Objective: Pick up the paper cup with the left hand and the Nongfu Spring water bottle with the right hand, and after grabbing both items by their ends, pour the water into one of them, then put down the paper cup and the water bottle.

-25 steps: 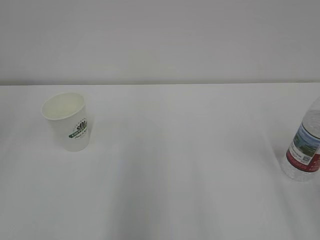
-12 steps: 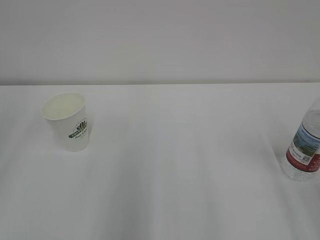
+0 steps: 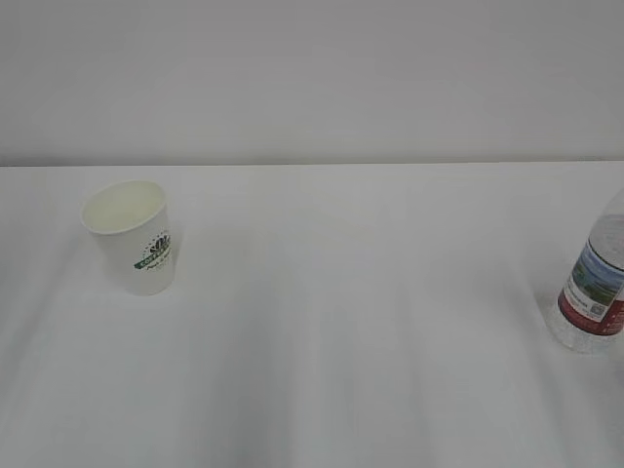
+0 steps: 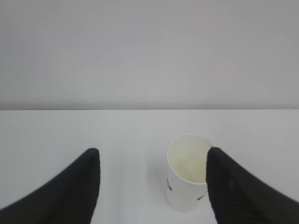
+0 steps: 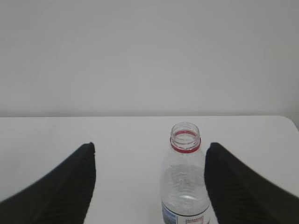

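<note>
Both pincers spread, empty: cup between left pincer tips, nearer one; bottle uncapped, likewise in right pincer. Nothing lifted; grasping, pouring, set-down remain.

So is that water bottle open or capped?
Open: the bottle stands upright with no cap, its bare mouth above the red ring.

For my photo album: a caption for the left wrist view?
Open left tool facing the upright paper cup on a white table.
</note>
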`<state>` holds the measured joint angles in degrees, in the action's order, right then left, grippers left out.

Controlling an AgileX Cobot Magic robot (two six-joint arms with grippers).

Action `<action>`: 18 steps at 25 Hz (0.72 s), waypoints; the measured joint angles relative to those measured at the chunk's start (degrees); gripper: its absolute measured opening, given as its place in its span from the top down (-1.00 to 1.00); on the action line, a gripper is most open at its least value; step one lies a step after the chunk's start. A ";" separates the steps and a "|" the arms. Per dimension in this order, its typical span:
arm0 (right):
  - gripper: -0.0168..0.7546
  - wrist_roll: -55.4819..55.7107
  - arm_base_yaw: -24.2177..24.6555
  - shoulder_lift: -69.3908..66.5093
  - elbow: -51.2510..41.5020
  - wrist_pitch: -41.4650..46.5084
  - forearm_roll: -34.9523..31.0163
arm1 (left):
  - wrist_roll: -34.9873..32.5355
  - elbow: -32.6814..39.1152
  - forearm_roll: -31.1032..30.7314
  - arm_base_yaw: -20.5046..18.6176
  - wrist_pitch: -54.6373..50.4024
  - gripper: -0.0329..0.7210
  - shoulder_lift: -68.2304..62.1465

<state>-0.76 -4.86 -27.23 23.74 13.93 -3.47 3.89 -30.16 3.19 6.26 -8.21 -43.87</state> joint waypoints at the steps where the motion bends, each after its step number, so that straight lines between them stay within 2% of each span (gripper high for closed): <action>1: -0.47 0.00 0.00 -0.31 -0.80 -0.85 0.00 | 0.00 0.00 0.05 0.00 0.35 -0.47 -0.67; 7: -0.47 0.00 0.00 -0.46 -5.25 -5.58 -0.55 | 0.00 0.58 0.42 0.00 3.82 -0.41 -3.86; 18: -0.47 0.00 0.00 -4.87 -6.74 -8.88 -1.82 | 0.00 8.03 2.55 0.72 11.24 -0.40 -4.55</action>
<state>-0.76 -4.86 -32.10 17.01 5.04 -5.28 3.89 -22.13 5.74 6.98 3.03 -48.42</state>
